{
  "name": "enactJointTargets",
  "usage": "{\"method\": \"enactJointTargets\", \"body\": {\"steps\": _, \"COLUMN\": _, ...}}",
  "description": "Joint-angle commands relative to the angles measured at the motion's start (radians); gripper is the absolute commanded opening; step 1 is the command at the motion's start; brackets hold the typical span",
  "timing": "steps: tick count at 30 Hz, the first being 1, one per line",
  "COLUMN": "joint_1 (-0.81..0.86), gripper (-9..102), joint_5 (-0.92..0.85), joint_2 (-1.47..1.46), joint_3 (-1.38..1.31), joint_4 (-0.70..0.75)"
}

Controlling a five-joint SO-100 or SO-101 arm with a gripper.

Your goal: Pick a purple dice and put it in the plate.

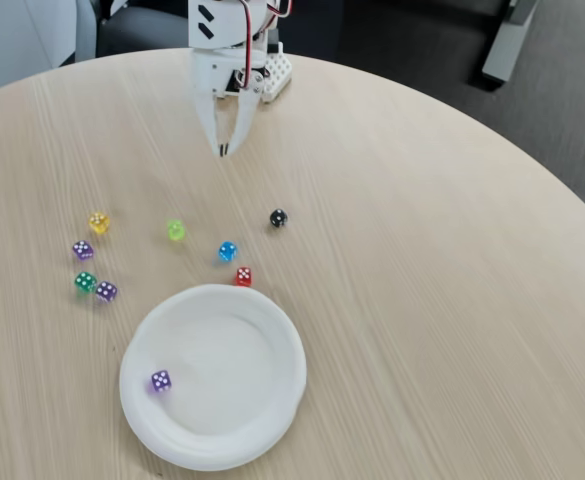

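Nearest camera: plate [272, 420], white, on round wooden table [422, 250], purple dice [160, 380] inside near left rim. Gripper [224, 150] at far edge, tips together, empty, pointing down. Black die [278, 217], blue die [227, 251], red die [243, 276] between.

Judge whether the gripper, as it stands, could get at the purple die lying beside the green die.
Probably yes. The gripper hangs closed above bare table, and the purple die sits outside the plate. But the green die nearly touches it, so the fingers have little room on that side.
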Motion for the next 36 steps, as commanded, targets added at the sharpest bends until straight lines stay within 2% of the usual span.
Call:
{"method": "enactJointTargets", "body": {"steps": 1, "joint_1": 0.006, "gripper": 1, "joint_5": 0.005, "joint_2": 0.008, "joint_3": -0.003, "joint_4": -0.011}}
{"method": "enactJointTargets", "body": {"steps": 36, "joint_1": -0.009, "gripper": 1, "joint_5": 0.029, "joint_2": 0.008, "joint_3": -0.003, "joint_4": -0.011}}
